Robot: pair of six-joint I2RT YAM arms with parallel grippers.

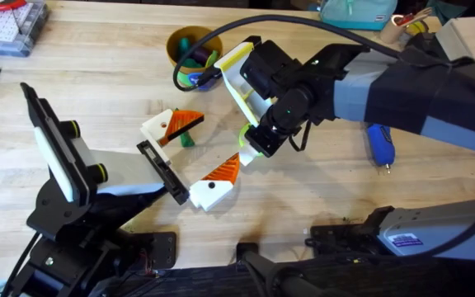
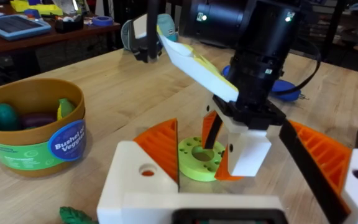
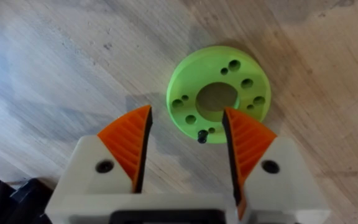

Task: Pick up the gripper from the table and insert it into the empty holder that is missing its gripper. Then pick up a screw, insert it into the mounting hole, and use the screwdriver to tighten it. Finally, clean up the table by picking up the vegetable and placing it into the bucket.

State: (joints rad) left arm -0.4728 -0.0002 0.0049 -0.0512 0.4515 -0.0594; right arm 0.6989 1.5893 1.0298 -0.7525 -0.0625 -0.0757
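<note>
Right gripper (image 3: pixel 188 148) hangs over the green disc (image 3: pixel 241 68), orange pads (image 3: pixel 129 142) spread apart and holding nothing. A small black screw (image 3: pixel 201 137) stands on the disc's rim, on the side nearest the gripper, closer to one pad than the other. We judge the step in hand to be the screw pickup. To do it well we would shift sideways until the screw is centred between the pads, then come straight down. We would stop short of the disc face and close slowly so the screw is not tipped or flicked out. Pads should pinch the head or upper shank, keeping it upright for insertion later. Risk: a pad catches the disc's edge and drags it across the table. Left gripper (image 1: pixel 204 147) lies just beside the disc, fingers spread wide and empty; it could brace the disc. Screwdriver (image 1: pixel 380 142) lies well apart from the disc, beyond the right arm. The bucket (image 1: pixel 176 41) stands farther back from the disc, and the vegetable (image 1: pixel 188 140) is on the table near it, by the left gripper.
</note>
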